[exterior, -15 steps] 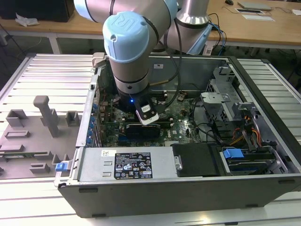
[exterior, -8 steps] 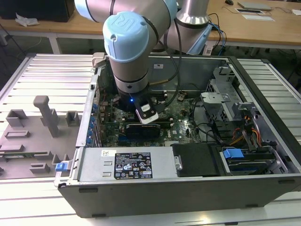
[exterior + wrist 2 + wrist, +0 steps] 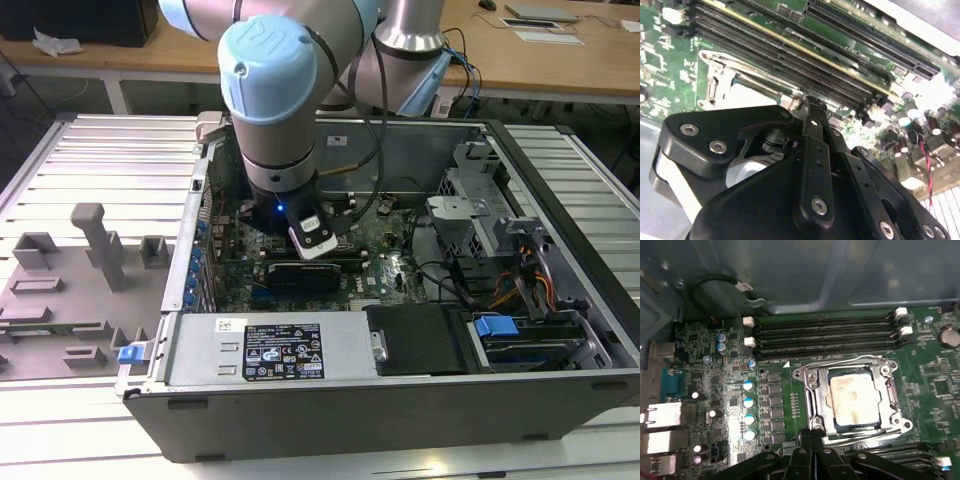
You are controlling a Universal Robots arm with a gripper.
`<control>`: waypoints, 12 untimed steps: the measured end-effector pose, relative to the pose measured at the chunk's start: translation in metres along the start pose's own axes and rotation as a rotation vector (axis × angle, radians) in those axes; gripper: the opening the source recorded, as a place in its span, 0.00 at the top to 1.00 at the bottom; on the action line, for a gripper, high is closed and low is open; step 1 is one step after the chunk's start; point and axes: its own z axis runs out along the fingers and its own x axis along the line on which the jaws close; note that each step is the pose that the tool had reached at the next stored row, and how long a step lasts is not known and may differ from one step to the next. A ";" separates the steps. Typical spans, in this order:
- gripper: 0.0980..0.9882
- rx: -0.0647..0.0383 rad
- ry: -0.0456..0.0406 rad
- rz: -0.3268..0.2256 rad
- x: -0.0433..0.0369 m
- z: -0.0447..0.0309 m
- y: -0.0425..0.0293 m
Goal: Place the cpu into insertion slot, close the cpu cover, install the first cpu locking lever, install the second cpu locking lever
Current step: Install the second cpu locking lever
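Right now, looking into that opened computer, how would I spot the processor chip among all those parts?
Start at the green circuit board lying inside the open computer case, and find the four long black memory slots in the first wrist view. Right beside them sits a shiny silver metal frame. The chip is the pale square showing through its window, the one plain flat plate among small bumpy parts.

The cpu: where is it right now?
In the first wrist view the cpu sits in the insertion slot, framed by the cpu cover, beside the long memory slots.
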 end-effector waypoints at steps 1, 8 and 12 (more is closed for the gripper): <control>0.99 0.000 -0.0001 0.000 -0.0003 -0.0038 0.0011; 0.99 0.057 -0.0091 0.011 -0.0059 -0.0102 0.0036; 0.99 0.057 -0.0113 0.019 -0.0184 -0.0090 0.0047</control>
